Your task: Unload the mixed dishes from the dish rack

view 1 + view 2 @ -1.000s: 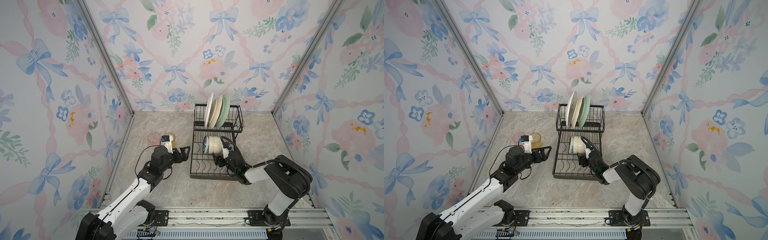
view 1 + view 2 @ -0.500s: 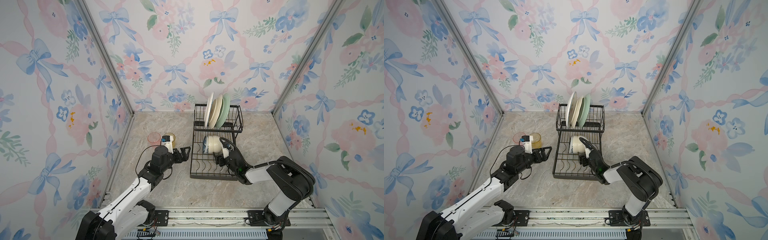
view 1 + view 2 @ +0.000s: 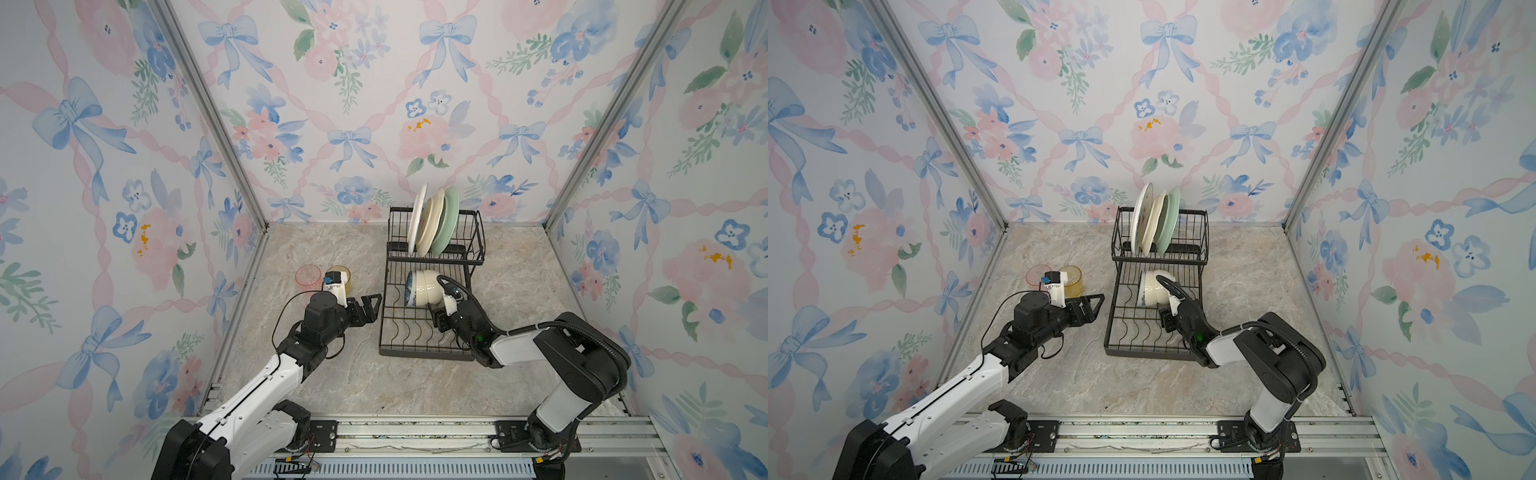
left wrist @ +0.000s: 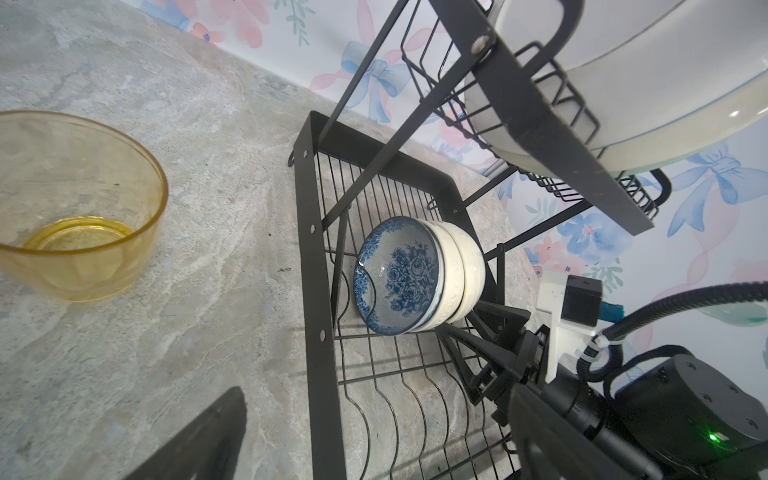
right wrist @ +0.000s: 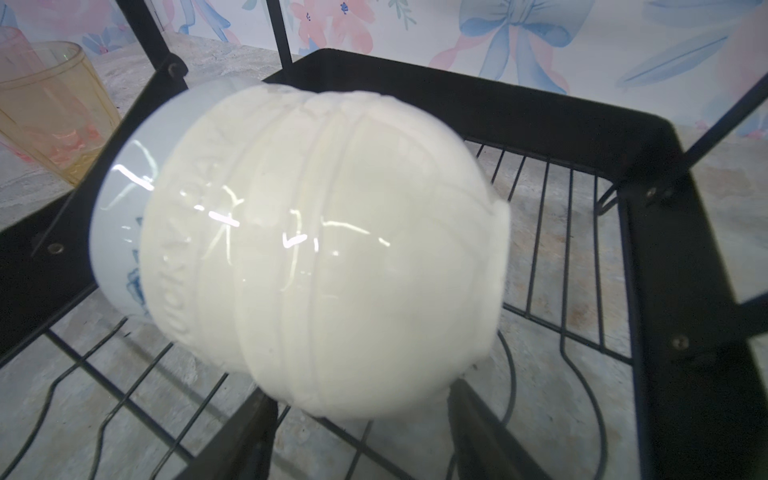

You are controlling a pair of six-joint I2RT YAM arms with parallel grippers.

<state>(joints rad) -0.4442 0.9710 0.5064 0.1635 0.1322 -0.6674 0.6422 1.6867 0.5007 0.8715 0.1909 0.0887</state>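
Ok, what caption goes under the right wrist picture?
Nested cream bowls lying sideways in the dish rack, the right gripper straddling the nearest one.

cream bowls [image 5: 324,257] blurred; yellow tumbler [image 4: 83,199] cut off by frame edge.

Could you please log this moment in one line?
right gripper: open at cream bowl, lower rack | left gripper: open, beside rack | plates: upper tier | tumblers: on table

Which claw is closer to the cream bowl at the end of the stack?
Right. The right gripper is inside the dish rack, jaws either side of the cream bowl; the left gripper hangs open outside the rack.
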